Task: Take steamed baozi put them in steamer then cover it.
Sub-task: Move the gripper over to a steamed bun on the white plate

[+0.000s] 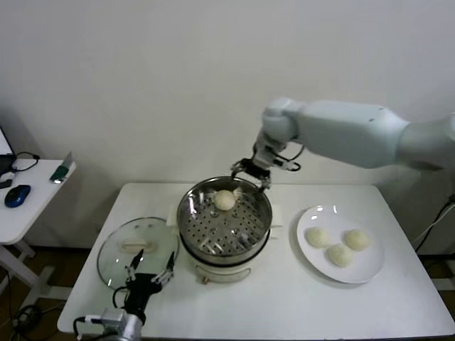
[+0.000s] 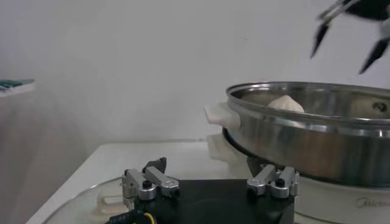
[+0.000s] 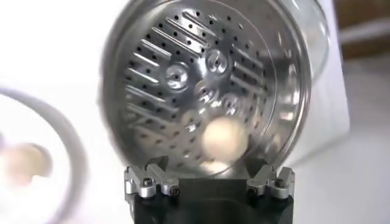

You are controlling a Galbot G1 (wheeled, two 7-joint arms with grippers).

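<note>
One small round cream-white dough bun (image 1: 225,199) is seen lying on the perforated tray inside the round shiny steel steamer pot (image 1: 187,226), at about 12 o'clock within the pot, close to its far wall. In the right wrist view the same bun (image 3: 224,136) rests on the holed tray, and in the left wrist view its top (image 2: 286,104) shows just above the steel rim. The pot is carried on a cream-white electric base (image 1: 222,271) with side handles, placed near the middle of the white counter (image 1: 284,305).

The right end effector (image 1: 250,172) is held above the far rim of the pot, at about 1 to 2 o'clock from the bun, with its dark fingers spread and nothing between them; no contact with the bun is seen.

Three more cream-white buns (image 1: 339,246) are grouped on a flat white round plate (image 1: 370,271) at 3 o'clock from the steamer, well apart from it.

The round clear glass lid with a metal rim and a cream-white oblong handle (image 1: 121,252) lies flat on the counter at 9 o'clock from the steamer, just beside its base. The left end effector (image 1: 150,274) is positioned over the near edge of the lid, at about 7 o'clock from the pot, its fingers spread and holding nothing.

At the far 9 o'clock edge, a small white side table (image 1: 32,202) carries a blue computer mouse (image 1: 17,195).
</note>
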